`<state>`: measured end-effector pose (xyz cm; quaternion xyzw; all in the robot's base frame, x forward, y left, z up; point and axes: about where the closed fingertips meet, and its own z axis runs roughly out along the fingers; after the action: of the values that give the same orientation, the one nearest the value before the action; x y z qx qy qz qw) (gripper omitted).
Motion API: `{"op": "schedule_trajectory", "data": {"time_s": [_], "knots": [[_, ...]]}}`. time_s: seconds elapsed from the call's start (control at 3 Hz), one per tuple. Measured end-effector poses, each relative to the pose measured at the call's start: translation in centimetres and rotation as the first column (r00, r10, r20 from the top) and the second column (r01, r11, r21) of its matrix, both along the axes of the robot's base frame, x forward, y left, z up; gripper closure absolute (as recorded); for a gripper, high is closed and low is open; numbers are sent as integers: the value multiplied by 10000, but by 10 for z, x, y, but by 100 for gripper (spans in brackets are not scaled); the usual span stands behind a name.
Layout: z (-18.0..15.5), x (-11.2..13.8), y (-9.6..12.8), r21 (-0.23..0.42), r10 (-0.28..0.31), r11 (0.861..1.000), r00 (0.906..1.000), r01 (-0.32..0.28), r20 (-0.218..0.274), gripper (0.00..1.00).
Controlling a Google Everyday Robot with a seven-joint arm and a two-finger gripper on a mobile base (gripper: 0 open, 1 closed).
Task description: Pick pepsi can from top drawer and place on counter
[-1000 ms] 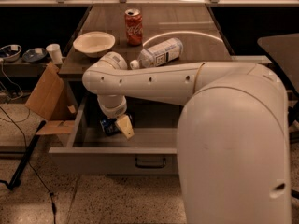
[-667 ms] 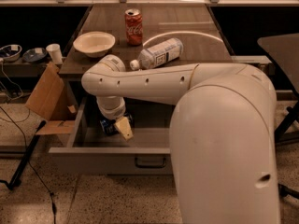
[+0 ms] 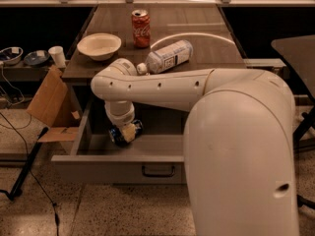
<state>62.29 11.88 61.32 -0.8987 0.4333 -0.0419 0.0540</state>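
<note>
Top drawer [image 3: 98,168] open. Gripper [image 3: 127,131] down inside, left part, right at the pepsi can [image 3: 117,135]; can in drawer, partly hidden. Claw open/closed: can't tell. Counter [image 3: 197,23] at far side holds Coca-Cola can [image 3: 141,28], bowl [image 3: 99,45], plastic bottle [image 3: 167,57] on its side.

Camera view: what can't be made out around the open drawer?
- The pepsi can: only its two ends show in the camera view; the hand, down in the top drawer, covers the rest.
- The drawer's right half: hidden behind the arm.
- The label on the bottle: too small to read.
</note>
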Motion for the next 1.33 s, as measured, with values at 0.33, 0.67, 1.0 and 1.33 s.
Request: {"op": "schedule_trajectory", "data": {"time_s": [0.33,0.67,1.0,1.33], "knots": [[8,-1,-4,453,-72,9990,9999,68,91,68],[31,-5,-16,1079,-345,9937,9990,312,288,91],[72,-26,-38,1591,-692,9853,9969,625,367,100],[121,-55,-62,1980,-957,9768,9933,812,650,100]]}}
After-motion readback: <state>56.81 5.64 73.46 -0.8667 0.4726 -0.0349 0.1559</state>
